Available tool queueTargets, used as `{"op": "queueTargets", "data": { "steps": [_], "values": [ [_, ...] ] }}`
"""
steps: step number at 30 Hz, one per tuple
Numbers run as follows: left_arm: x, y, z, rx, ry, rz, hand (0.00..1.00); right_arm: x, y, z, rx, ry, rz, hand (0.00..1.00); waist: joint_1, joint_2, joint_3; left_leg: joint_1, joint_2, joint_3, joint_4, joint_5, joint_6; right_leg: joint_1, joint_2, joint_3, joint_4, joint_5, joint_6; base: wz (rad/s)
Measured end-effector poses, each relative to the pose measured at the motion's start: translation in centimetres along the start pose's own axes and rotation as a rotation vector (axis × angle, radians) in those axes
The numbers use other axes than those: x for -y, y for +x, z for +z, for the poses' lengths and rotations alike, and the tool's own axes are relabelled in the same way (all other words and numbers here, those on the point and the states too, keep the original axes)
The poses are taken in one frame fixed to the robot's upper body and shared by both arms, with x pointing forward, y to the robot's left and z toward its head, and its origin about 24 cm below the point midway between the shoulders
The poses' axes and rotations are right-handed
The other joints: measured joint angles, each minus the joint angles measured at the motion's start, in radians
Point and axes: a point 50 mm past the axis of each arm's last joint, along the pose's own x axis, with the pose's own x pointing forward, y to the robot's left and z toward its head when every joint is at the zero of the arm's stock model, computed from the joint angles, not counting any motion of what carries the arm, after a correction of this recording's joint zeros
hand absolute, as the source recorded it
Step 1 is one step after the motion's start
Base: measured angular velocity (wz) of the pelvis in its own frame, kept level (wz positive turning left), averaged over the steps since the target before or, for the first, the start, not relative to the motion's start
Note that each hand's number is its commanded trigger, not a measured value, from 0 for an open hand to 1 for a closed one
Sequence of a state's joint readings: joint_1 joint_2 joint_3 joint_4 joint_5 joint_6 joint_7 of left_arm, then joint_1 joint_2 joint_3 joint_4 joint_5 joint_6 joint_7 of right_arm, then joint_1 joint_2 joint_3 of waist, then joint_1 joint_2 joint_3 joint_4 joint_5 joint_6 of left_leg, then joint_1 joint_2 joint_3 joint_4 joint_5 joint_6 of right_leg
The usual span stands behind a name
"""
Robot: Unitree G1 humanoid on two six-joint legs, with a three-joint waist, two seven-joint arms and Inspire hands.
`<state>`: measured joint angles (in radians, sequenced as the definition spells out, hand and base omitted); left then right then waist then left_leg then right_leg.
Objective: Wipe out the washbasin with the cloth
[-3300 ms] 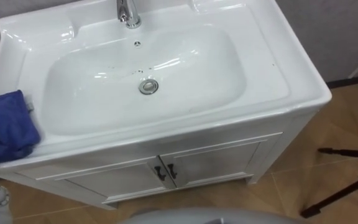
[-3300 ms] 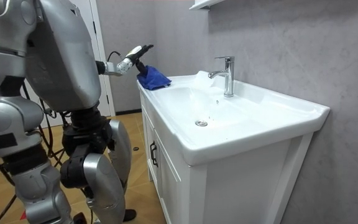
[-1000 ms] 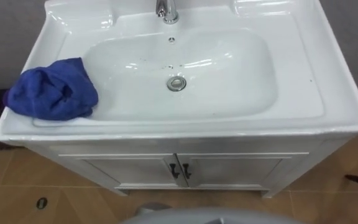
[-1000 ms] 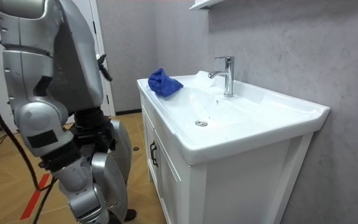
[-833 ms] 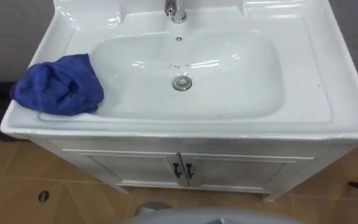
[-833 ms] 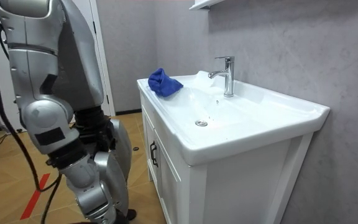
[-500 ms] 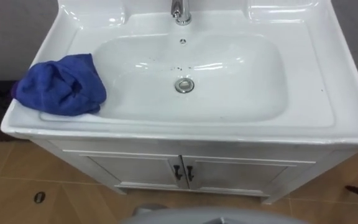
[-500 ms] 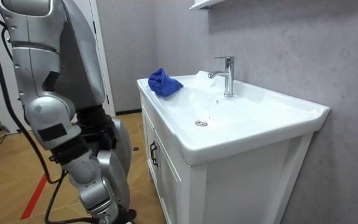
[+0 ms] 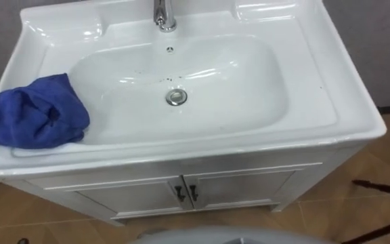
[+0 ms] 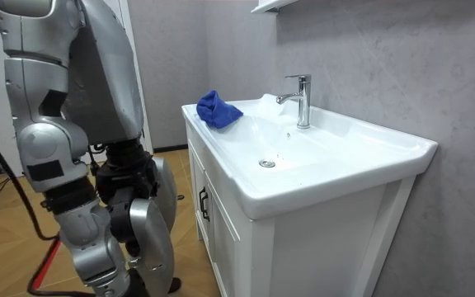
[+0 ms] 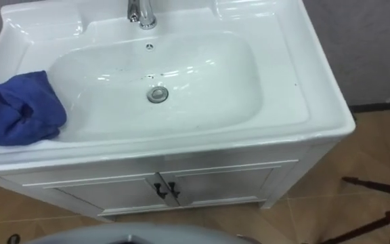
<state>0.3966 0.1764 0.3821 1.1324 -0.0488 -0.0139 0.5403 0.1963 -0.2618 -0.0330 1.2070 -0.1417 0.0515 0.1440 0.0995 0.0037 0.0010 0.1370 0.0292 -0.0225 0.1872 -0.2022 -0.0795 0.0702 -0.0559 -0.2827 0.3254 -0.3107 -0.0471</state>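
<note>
The white basin [image 9: 249, 95] tops a white cabinet [image 9: 242, 188] with two dark door handles [image 9: 185, 194] side by side. A crumpled blue cloth [image 9: 34, 115] lies on the basin's left rim, reaching the bowl's edge. It is well apart from the drain [image 9: 176, 97] and from the chrome tap [image 9: 162, 15] at the back. Small dark specks [image 9: 161, 80] dot the bowl between tap and drain. In the room view the robot stands upright before the cabinet, its near arm hanging down; how its fingers stand I cannot tell.

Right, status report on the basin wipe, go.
Blue cloth bunched on basin left rim, no hand on it. Dark specks near the drain. Nothing blocking.
</note>
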Motion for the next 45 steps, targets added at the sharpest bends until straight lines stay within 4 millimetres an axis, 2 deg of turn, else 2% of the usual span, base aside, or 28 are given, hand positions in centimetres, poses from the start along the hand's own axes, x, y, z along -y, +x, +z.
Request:
{"op": "queueTargets", "data": {
  "steps": [6, 8, 12, 13, 16, 19, 28, 34, 38, 42, 45],
  "values": [
    [3.4, -1.0, 3.7, 0.169, 0.119, -0.196, 0.00, -0.9, 0.2, 0.3, 0.006, -0.012, 0.021, 0.00, -0.051, -0.011, 0.0045, 0.002, 0.004, 0.031, -0.001, -0.002, 0.003, 0.011, 0.009, 0.022, -0.036, 0.018, 0.003, -0.15],
    [4.1, -1.4, 4.7, 0.211, 0.147, -0.240, 0.00, -1.2, 0.2, 0.4, 0.010, -0.011, 0.026, 0.00, -0.062, -0.013, 0.0050, 0.015, 0.006, 0.073, -0.001, -0.006, 0.010, 0.012, 0.011, 0.045, -0.036, 0.018, 0.004, -0.32],
    [5.3, -1.9, 6.1, 0.253, 0.161, -0.319, 0.00, -1.4, 0.2, 1.0, 0.027, -0.019, 0.030, 0.00, -0.072, -0.015, 0.0039, 0.015, 0.014, 0.117, -0.008, -0.008, 0.013, 0.005, 0.022, 0.079, -0.051, 0.036, 0.006, -0.30],
    [5.5, -2.0, 5.9, 0.238, 0.170, -0.333, 0.00, -1.5, 0.3, 1.0, 0.028, -0.019, 0.032, 0.00, -0.073, -0.017, 0.0038, 0.015, 0.015, 0.131, -0.009, -0.008, 0.013, 0.006, 0.024, 0.088, -0.058, 0.043, 0.006, -0.26],
    [5.9, -2.3, 5.4, 0.220, 0.204, -0.385, 0.00, -1.9, 0.3, 1.1, 0.017, -0.014, 0.024, 0.00, -0.087, -0.022, 0.0021, 0.008, 0.016, 0.135, -0.009, -0.017, 0.027, 0.006, 0.025, 0.091, -0.070, 0.053, 0.013, -0.04],
    [6.4, -2.5, 5.5, 0.217, 0.232, -0.433, 0.00, -2.7, 0.4, 1.0, -0.002, -0.013, 0.039, 0.00, -0.095, -0.018, 0.0057, 0.010, 0.013, 0.144, -0.011, -0.024, 0.038, 0.003, 0.023, 0.097, -0.072, 0.060, 0.023, -0.04],
    [7.3, -2.9, 5.7, 0.201, 0.287, -0.544, 0.00, -3.8, 0.4, -0.2, -0.072, -0.005, 0.084, 0.00, -0.095, 0.004, 0.0043, 0.014, 0.004, 0.174, -0.019, -0.044, 0.070, -0.007, 0.021, 0.106, -0.085, 0.087, 0.049, -0.04],
    [7.5, -3.0, 5.2, 0.164, 0.331, -0.582, 0.00, -4.0, 0.4, -0.4, -0.089, 0.003, 0.109, 0.00, -0.094, 0.022, 0.0096, 0.015, -0.006, 0.186, -0.017, -0.056, 0.090, -0.022, 0.010, 0.127, -0.067, 0.093, 0.064, -0.07],
    [7.4, -2.9, 4.6, 0.145, 0.382, -0.590, 0.00, -4.2, 0.4, -0.5, -0.103, 0.009, 0.123, 0.00, -0.094, 0.022, 0.0044, 0.014, -0.010, 0.186, -0.008, -0.059, 0.098, -0.022, 0.003, 0.130, -0.067, 0.097, 0.072, -0.01],
    [7.3, -2.9, 4.2, 0.125, 0.414, -0.602, 0.00, -4.3, 0.4, -0.5, -0.106, 0.012, 0.138, 0.00, -0.093, 0.009, -0.0043, 0.012, -0.011, 0.187, 0.002, -0.061, 0.101, -0.019, 0.002, 0.131, -0.067, 0.097, 0.075, 0.00],
    [7.3, -2.9, 3.8, 0.105, 0.421, -0.607, 0.00, -4.3, 0.4, -0.5, -0.107, 0.018, 0.141, 0.00, -0.092, 0.002, -0.0069, 0.013, -0.016, 0.187, 0.005, -0.061, 0.101, -0.017, 0.002, 0.131, -0.066, 0.097, 0.075, 0.00]
  ]
}}
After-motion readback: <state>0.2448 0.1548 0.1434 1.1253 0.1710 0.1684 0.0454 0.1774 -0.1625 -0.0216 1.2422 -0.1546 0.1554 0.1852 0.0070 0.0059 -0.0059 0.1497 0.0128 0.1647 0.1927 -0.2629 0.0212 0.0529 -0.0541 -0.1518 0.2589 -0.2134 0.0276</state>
